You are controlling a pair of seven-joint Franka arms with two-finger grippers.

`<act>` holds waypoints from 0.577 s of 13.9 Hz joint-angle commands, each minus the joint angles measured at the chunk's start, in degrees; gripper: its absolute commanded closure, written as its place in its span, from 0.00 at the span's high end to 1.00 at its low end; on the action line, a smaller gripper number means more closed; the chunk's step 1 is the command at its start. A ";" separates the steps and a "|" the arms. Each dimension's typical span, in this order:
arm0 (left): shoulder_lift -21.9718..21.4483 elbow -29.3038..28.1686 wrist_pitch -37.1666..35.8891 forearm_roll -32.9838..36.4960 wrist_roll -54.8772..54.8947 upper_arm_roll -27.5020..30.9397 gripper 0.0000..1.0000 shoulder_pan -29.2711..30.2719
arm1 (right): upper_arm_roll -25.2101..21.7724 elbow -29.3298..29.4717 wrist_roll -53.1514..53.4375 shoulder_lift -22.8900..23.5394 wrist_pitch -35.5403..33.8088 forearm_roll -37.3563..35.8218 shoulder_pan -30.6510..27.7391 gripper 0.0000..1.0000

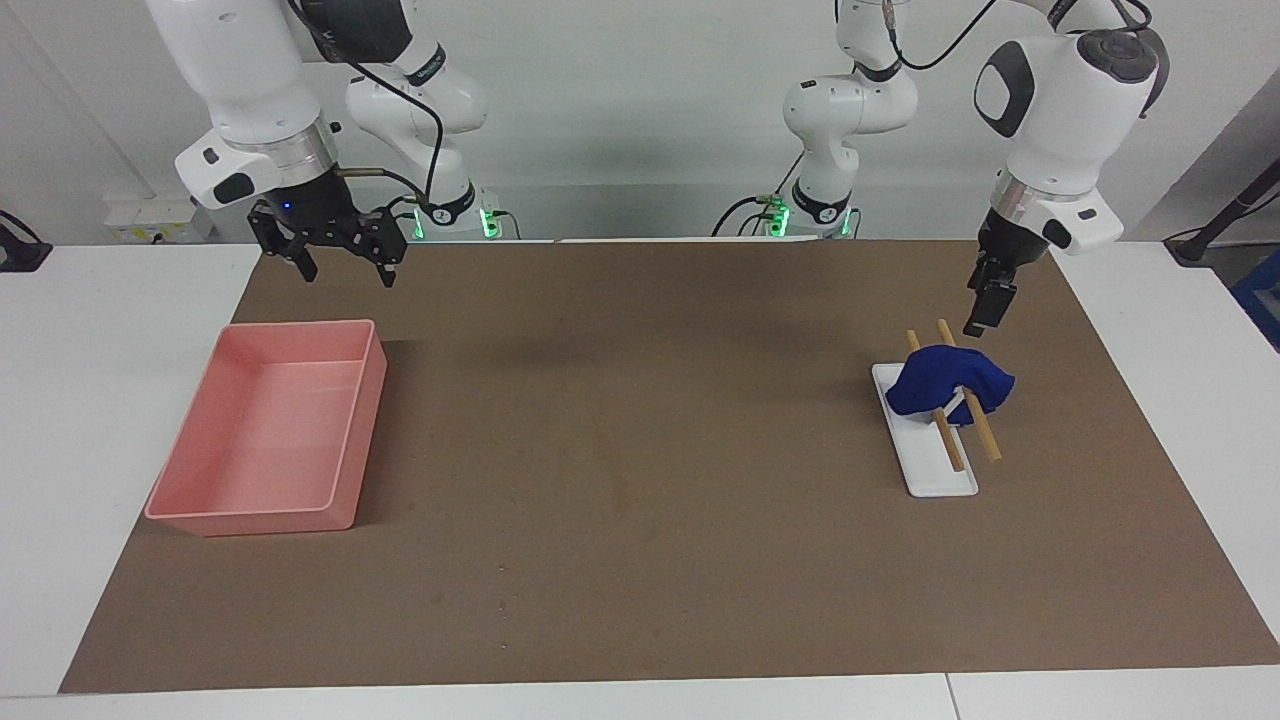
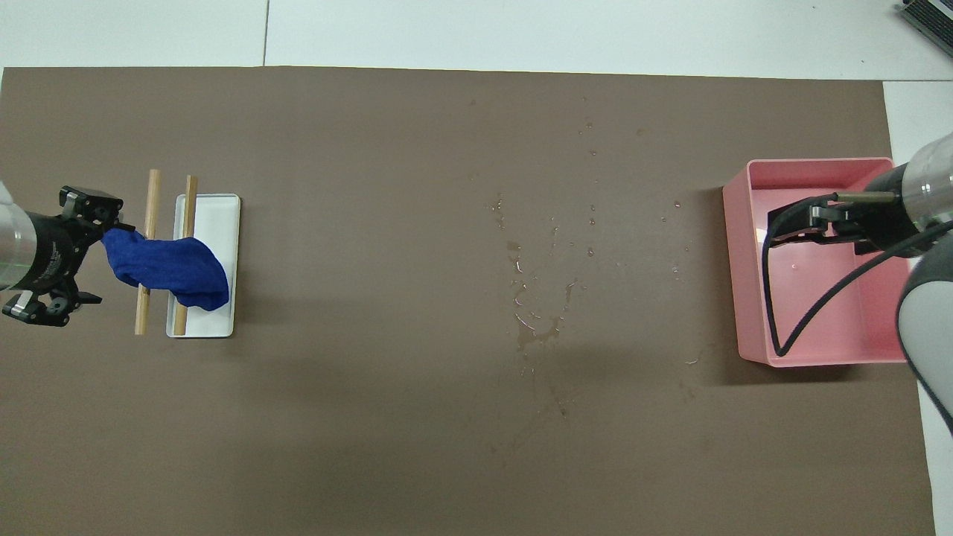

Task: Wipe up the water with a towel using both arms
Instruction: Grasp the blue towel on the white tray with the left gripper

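deep-blue wrinkled cloth towel [image 1: 948, 378] draped over two wooden sticks [image 1: 960, 420] on a white rectangular tray [image 1: 940, 478].
left black two-finger gripper [image 1: 985, 310] above the towel, jaws wide, empty; right black two-finger gripper [image 1: 342, 268] waits over the pink bin, wide.

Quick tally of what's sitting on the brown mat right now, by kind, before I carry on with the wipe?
Towel: 1
Wooden sticks: 2
White tray: 1
Pink bin: 1
Water spill: 1
Total: 6
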 commanded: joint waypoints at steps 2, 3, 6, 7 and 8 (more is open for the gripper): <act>3.46 -2.62 5.18 0.82 -6.07 -0.24 1.00 0.73 | 0.39 -1.30 0.21 -1.06 0.09 0.31 -0.45 1.00; 4.87 -2.54 6.75 0.82 -6.07 -0.33 1.00 1.43 | 0.39 -1.30 -0.05 -1.06 0.09 0.31 -0.45 1.00; 7.24 -2.62 8.34 2.39 -5.63 -0.24 1.00 1.97 | 0.39 -1.30 -0.14 -1.06 0.00 0.31 -0.45 1.00; 8.38 -2.71 9.39 2.40 -5.98 -0.33 1.00 2.14 | 0.39 -1.30 -0.14 -1.15 0.00 0.31 -0.36 1.00; 8.48 -3.15 10.53 2.40 -6.07 -0.33 1.00 2.40 | 0.39 -1.30 -0.14 -1.15 0.00 0.31 -0.45 1.00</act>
